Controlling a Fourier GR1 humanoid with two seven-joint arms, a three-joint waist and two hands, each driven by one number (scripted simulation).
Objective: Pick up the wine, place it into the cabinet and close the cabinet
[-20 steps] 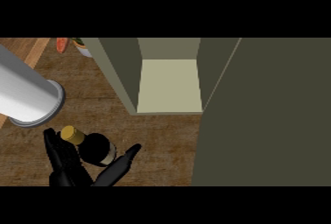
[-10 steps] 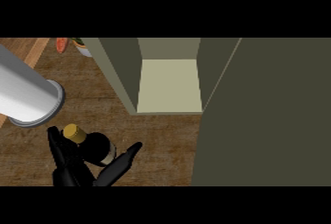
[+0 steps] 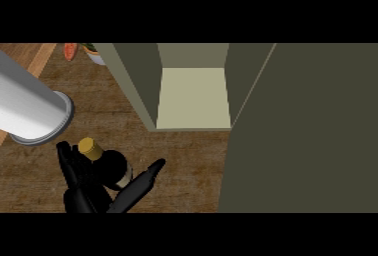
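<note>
The wine bottle [image 3: 111,167] is dark with a gold cap and leans in my left hand [image 3: 81,187] at the lower left of the head view. That hand is open around it, fingers on the bottle's left and the thumb [image 3: 144,180] stretched along its right; most of the bottle's body is hidden. The cabinet [image 3: 133,85] stands open just beyond and to the right, showing a pale inner shelf [image 3: 193,97]. Its olive door [image 3: 310,130] is swung out and fills the right side. The bottle is outside the cabinet, short of its front edge. My right hand does not show.
A large grey cylinder [image 3: 29,110] slants in from the upper left, ending close to the bottle's cap. At the far back left lie a red-orange thing [image 3: 70,50] and a pale pot with greenery [image 3: 94,52]. Brown wooden counter [image 3: 184,160] lies between the hand and the cabinet.
My left hand with the bottle has crept slightly up and to the right, toward the cabinet's opening. The cabinet and door have not moved.
</note>
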